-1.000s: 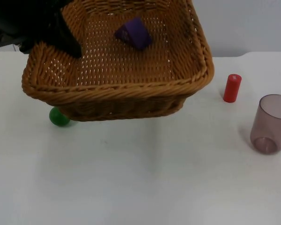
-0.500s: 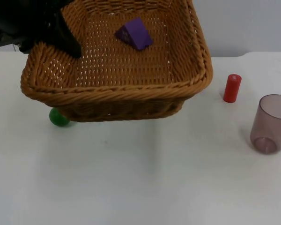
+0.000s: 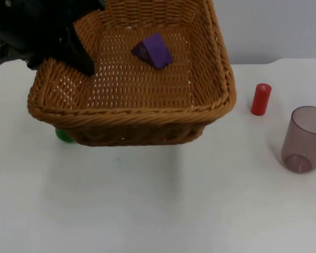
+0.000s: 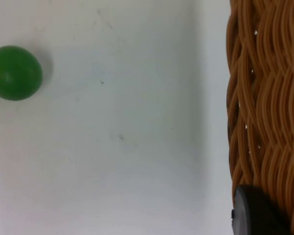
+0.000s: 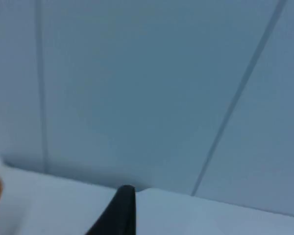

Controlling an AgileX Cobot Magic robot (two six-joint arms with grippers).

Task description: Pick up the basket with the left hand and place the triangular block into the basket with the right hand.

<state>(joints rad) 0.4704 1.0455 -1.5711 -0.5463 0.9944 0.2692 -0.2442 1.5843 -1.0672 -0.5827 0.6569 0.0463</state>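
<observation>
The brown wicker basket (image 3: pixel 131 113) hangs above the table's back left, held at its left rim by my left gripper (image 3: pixel 81 59), which is shut on that rim. A purple triangular block (image 3: pixel 154 50) lies on the basket's floor toward the far side. In the left wrist view the woven basket wall (image 4: pixel 264 107) runs beside the black fingertip (image 4: pixel 255 215), with white table below. My right gripper (image 5: pixel 122 213) is raised away from the table and faces the grey partition wall; the right arm is moving.
A green ball (image 3: pixel 63 136) rests on the table, half hidden under the basket's front left corner, and appears as the green ball (image 4: pixel 14 72) in the left wrist view. A red cylinder (image 3: pixel 261 98) and a translucent purple cup (image 3: pixel 304 138) stand on the right.
The basket has shifted slightly toward the front with the left arm, now covering most of the green ball. The block inside has barely moved.
</observation>
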